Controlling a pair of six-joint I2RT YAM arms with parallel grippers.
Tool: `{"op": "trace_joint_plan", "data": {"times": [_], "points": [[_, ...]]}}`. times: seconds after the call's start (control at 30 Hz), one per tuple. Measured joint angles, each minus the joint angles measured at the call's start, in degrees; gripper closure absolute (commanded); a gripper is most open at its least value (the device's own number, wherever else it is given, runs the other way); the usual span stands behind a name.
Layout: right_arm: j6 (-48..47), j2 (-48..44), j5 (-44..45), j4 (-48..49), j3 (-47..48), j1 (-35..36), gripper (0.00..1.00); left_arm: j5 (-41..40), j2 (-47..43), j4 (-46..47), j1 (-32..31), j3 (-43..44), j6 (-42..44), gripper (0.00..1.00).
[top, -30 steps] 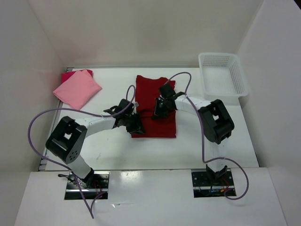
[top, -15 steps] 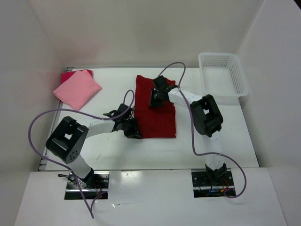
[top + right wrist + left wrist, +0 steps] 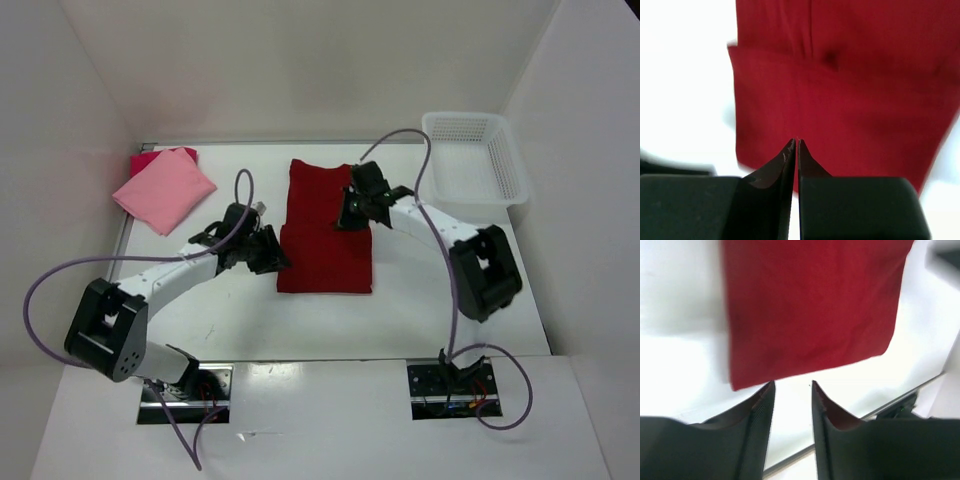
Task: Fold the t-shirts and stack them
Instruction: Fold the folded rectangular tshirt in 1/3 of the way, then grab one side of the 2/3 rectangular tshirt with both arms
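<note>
The dark crimson t-shirt (image 3: 325,230) lies flat on the table, folded into a tall rectangle; it also shows in the left wrist view (image 3: 810,310) and the right wrist view (image 3: 850,95). The light pink t-shirt (image 3: 165,188) lies folded at the back left, on top of the magenta-red t-shirt (image 3: 143,159), of which only an edge shows. My left gripper (image 3: 274,254) (image 3: 792,385) is open and empty, just off the crimson shirt's left edge. My right gripper (image 3: 350,214) (image 3: 796,141) is shut and empty, over the shirt's upper right part.
A white lattice basket (image 3: 470,155) stands at the back right corner. White walls close in the table on the left, back and right. Purple cables loop from both arms above the table.
My left gripper has drawn back to the left, off the crimson shirt's lower left corner. My right gripper has shifted a little up and toward the back over the shirt's upper part.
</note>
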Motion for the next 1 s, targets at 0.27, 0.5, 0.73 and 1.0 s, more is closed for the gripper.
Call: {"op": "trace_joint_plan", "data": {"times": [0.27,0.5,0.73,1.0], "points": [[8.79,-21.62,-3.48,-0.17,-29.81,-1.68,0.5,3.82,-0.5,0.48,5.97,-9.77,-0.04,0.4],[12.98,-27.67,-4.59,0.26,-39.8,-7.43,0.41,8.22,5.05,2.86,5.97,-9.84,0.26,0.43],[14.27,-24.87,-6.62,3.23,-41.57,-7.43,0.5,9.92,6.75,4.87,5.97,-9.7,1.4,0.52],[14.99,-20.22,-8.74,8.81,-41.88,-7.43,0.72,9.44,7.78,6.23,5.97,-9.68,1.51,0.7]]}}
